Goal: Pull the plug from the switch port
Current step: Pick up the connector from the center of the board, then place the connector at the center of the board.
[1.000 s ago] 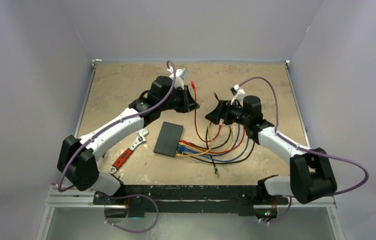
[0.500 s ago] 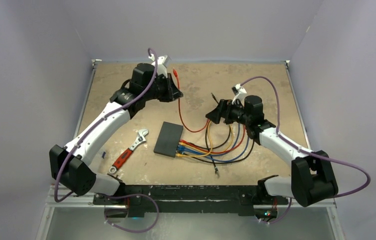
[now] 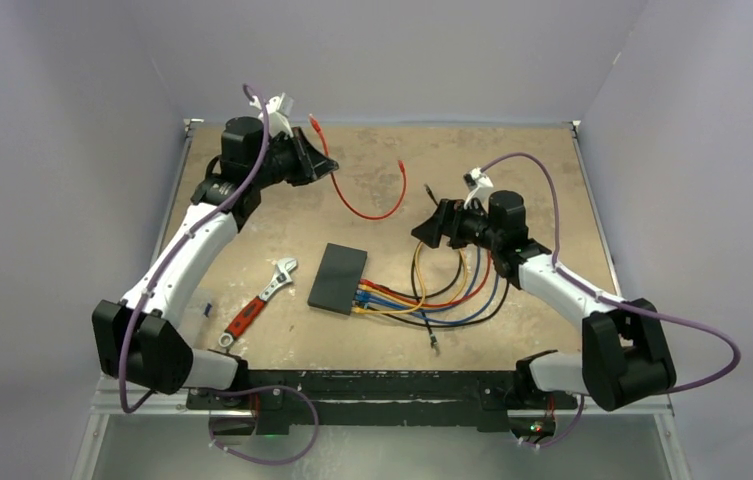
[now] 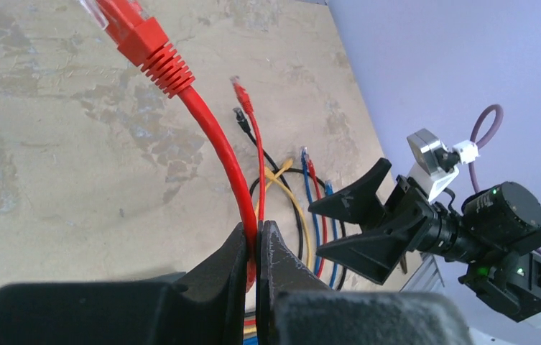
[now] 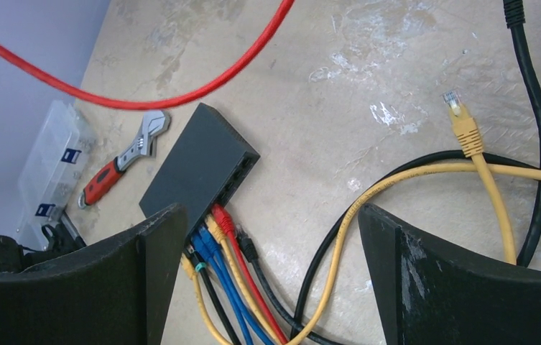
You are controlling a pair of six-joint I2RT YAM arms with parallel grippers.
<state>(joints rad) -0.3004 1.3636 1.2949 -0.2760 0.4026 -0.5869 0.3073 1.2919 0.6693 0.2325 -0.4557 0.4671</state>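
A mottled tan, stone-patterned desk with a thin pale metal rim fills the middle of the scene under soft, even light. Plain pale lilac walls rise behind the desk and at both its sides. A silver aluminium rail runs along the desk's near edge.

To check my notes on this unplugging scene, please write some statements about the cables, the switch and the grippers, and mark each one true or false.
1. The left gripper is shut on the red cable. True.
2. The right gripper holds a yellow cable. False: it is open and holds nothing.
3. In the top view, the wrench lies left of the switch. True.
4. No cable is plugged into the switch. False: several plugs sit in its ports.
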